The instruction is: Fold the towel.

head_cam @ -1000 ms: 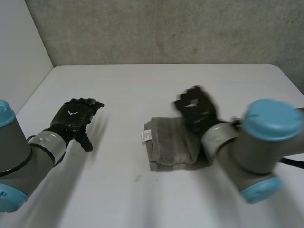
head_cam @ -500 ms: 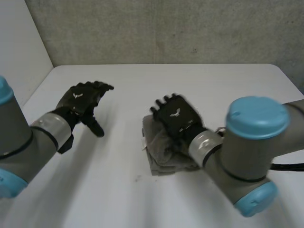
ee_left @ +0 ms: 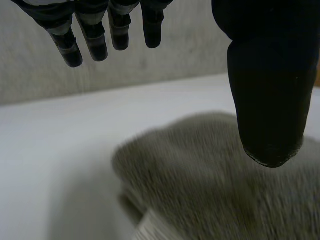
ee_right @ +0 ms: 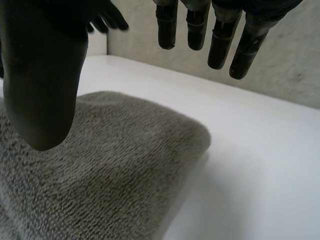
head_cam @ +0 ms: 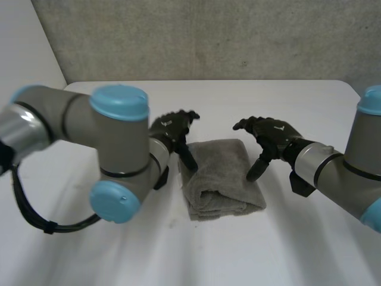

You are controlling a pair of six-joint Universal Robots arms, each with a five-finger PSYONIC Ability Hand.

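1. Left hand (head_cam: 171, 127): the fingers (ee_left: 93, 40) are straight and slightly spread, with the thumb set wide apart. It grasps nothing. The thumb tip points down over one edge of the towel; I cannot tell whether it touches.
2. Grey towel (head_cam: 221, 174): folded into a thick bundle, lying on the white table (head_cam: 286, 98) between the two thumbs.
3. Right hand (head_cam: 271, 132): the fingers (ee_right: 220, 40) are loosely extended and the thumb is wide apart, released and holding nothing. Its thumb tip hangs over the towel's opposite edge.
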